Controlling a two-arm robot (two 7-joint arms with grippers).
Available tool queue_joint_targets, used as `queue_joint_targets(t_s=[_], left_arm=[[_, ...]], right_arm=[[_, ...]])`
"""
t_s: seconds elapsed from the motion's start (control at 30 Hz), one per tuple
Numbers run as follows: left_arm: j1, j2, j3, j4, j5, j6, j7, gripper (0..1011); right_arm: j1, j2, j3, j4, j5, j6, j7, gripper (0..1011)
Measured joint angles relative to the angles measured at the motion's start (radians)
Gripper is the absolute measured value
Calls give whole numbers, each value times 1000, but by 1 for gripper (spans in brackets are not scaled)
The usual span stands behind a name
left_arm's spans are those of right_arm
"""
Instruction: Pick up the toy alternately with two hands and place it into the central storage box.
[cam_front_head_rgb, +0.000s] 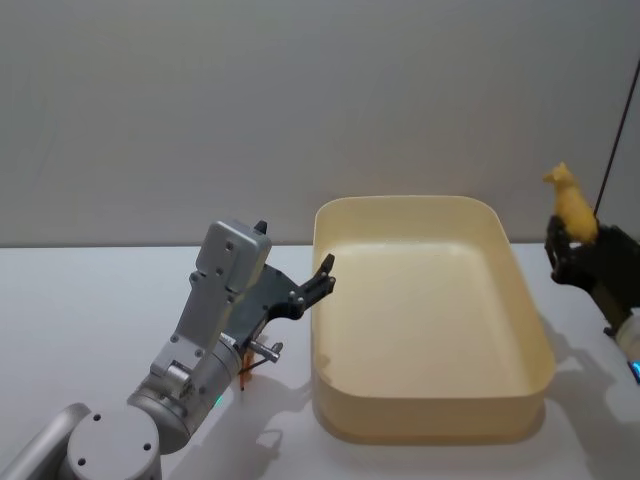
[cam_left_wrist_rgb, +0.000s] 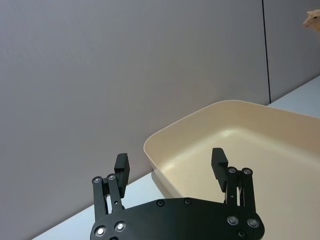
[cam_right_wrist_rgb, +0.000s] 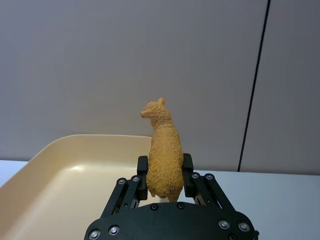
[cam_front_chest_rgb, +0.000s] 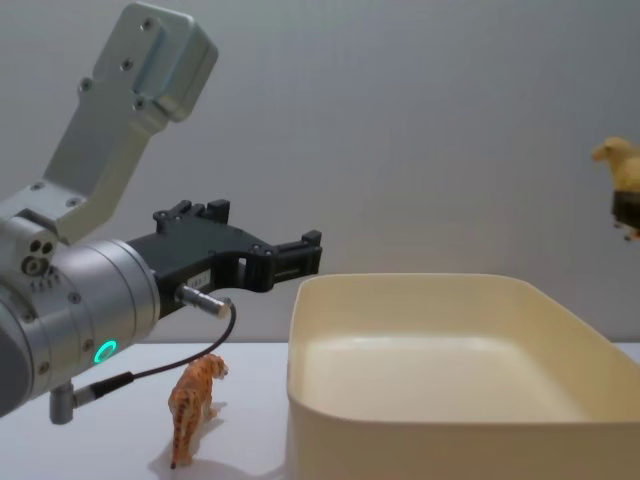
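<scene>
A tan woolly alpaca toy (cam_right_wrist_rgb: 164, 150) stands upright between the fingers of my right gripper (cam_right_wrist_rgb: 165, 167), which is shut on it. In the head view this right gripper (cam_front_head_rgb: 565, 245) holds the toy (cam_front_head_rgb: 572, 205) raised in the air just outside the right wall of the central storage box (cam_front_head_rgb: 430, 420). The cream tub has nothing in it. My left gripper (cam_front_head_rgb: 322, 275) hovers open beside the box's left rim, fingers pointing toward the box (cam_left_wrist_rgb: 270, 145). From the chest, the left gripper (cam_front_chest_rgb: 305, 250) hangs above rim height, and the alpaca (cam_front_chest_rgb: 620, 165) shows high at the right edge.
An orange striped tiger figure (cam_front_chest_rgb: 195, 400) stands on the white table left of the box, below my left arm and its dangling cable. In the head view the tiger (cam_front_head_rgb: 245, 372) is mostly hidden by the arm. A grey wall runs behind the table.
</scene>
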Motion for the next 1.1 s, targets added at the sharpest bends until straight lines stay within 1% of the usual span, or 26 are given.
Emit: queue_joint_targets(t_s=[0.27,0.43,0.53,0.67,0.73,0.77,0.8,0.83,0.93,1.1], left_arm=[[0,0,0,0,0,0,0,1001],[0,0,0,0,0,0,0,1001],[0,0,0,0,0,0,0,1001],[0,0,0,0,0,0,0,1001],[0,0,0,0,0,0,0,1001],[0,0,0,0,0,0,0,1001],[0,0,0,0,0,0,0,1001],[0,0,0,0,0,0,0,1001],[0,0,0,0,0,0,0,1001],[0,0,0,0,0,0,0,1001]], right_arm=[[42,-26,-20,35,-39,53,42,364],[69,-44,-38,82,-77,88,80,364],[85,-54,-49,109,-97,101,99,387],[98,-63,-57,134,-115,114,117,537],[102,-66,-60,142,-121,119,123,572],[106,-69,-63,149,-126,122,128,616],[108,-70,-64,152,-128,124,130,626],[111,-72,-65,157,-132,127,135,695],[114,-74,-66,161,-134,128,137,753],[115,-72,-60,156,-129,121,135,915]])
